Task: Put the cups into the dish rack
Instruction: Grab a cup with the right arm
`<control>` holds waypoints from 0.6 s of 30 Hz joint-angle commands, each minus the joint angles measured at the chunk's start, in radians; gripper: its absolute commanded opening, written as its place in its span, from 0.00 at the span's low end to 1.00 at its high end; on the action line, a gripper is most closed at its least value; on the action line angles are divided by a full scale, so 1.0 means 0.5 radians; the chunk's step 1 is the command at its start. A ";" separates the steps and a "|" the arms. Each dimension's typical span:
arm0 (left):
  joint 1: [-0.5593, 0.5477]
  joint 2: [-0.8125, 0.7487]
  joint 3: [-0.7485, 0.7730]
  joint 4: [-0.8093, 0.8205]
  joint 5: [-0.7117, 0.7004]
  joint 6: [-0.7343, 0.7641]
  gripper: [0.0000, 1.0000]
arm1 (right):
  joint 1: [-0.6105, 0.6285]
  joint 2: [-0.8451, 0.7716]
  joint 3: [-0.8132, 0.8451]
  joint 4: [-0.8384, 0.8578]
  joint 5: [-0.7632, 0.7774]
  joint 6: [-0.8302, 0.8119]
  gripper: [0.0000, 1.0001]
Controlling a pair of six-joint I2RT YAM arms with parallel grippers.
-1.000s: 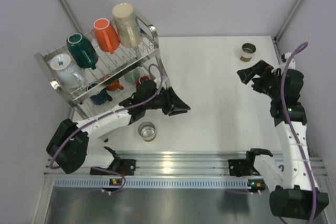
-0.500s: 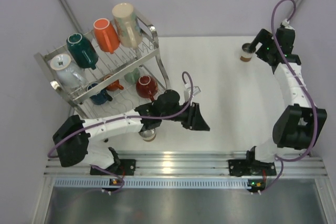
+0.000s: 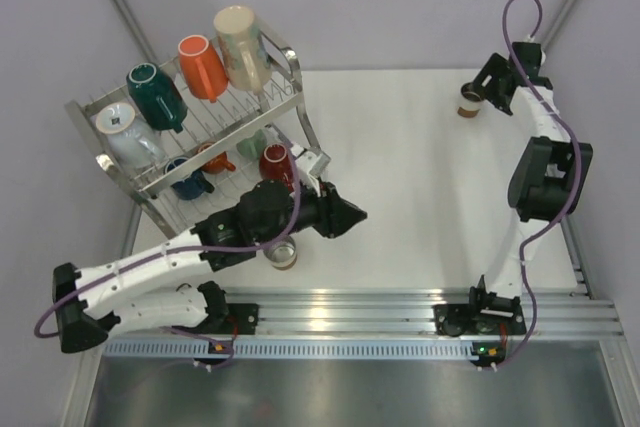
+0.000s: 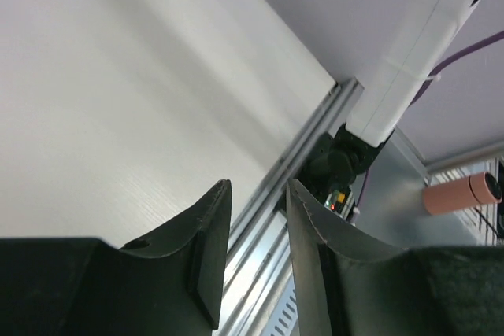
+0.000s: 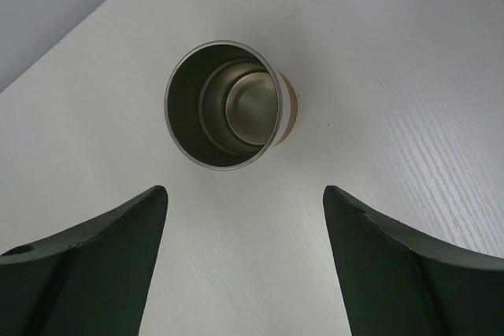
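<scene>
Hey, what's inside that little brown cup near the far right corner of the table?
Nothing: the right wrist view looks straight into the small brown cup, showing a bare metal lining and stepped bottom. The table beneath it is bare.

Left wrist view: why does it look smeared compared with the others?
Left wrist view: the table looks streaked, likely motion blur, while the left gripper is sharp. Right wrist view: crisp, the cup glinting inside. Top view: glare on the rail.

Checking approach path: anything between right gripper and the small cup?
Nothing: right wrist view shows only bare table between the right gripper and the small cup.
</scene>
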 commanded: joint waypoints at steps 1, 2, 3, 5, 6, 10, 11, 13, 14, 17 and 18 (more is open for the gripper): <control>-0.007 -0.221 -0.029 -0.108 -0.408 0.086 0.40 | -0.024 0.082 0.151 -0.004 0.056 0.018 0.80; -0.004 -0.264 -0.032 -0.178 -0.488 0.068 0.40 | -0.024 0.122 0.148 0.011 0.056 0.024 0.77; -0.004 -0.343 -0.050 -0.203 -0.552 0.049 0.40 | -0.021 0.137 0.136 0.047 0.062 0.036 0.73; -0.004 -0.432 -0.099 -0.188 -0.672 0.022 0.41 | -0.024 0.202 0.129 0.128 0.022 0.046 0.63; -0.004 -0.512 -0.145 -0.185 -0.694 0.019 0.41 | -0.024 0.223 0.141 0.119 0.028 0.046 0.60; -0.004 -0.641 -0.194 -0.185 -0.743 0.000 0.41 | -0.021 0.288 0.136 0.140 0.053 0.043 0.54; -0.004 -0.660 -0.198 -0.185 -0.752 -0.009 0.41 | -0.024 0.297 0.111 0.158 0.050 0.043 0.54; -0.004 -0.696 -0.201 -0.197 -0.765 -0.015 0.42 | -0.021 0.315 0.090 0.183 0.028 0.052 0.49; -0.004 -0.703 -0.201 -0.200 -0.780 -0.024 0.42 | -0.021 0.315 0.074 0.186 0.022 0.061 0.46; -0.004 -0.727 -0.201 -0.222 -0.792 -0.040 0.42 | -0.024 0.312 0.053 0.198 0.000 0.064 0.37; -0.004 -0.727 -0.204 -0.225 -0.789 -0.046 0.42 | -0.027 0.306 0.056 0.198 -0.048 0.067 0.37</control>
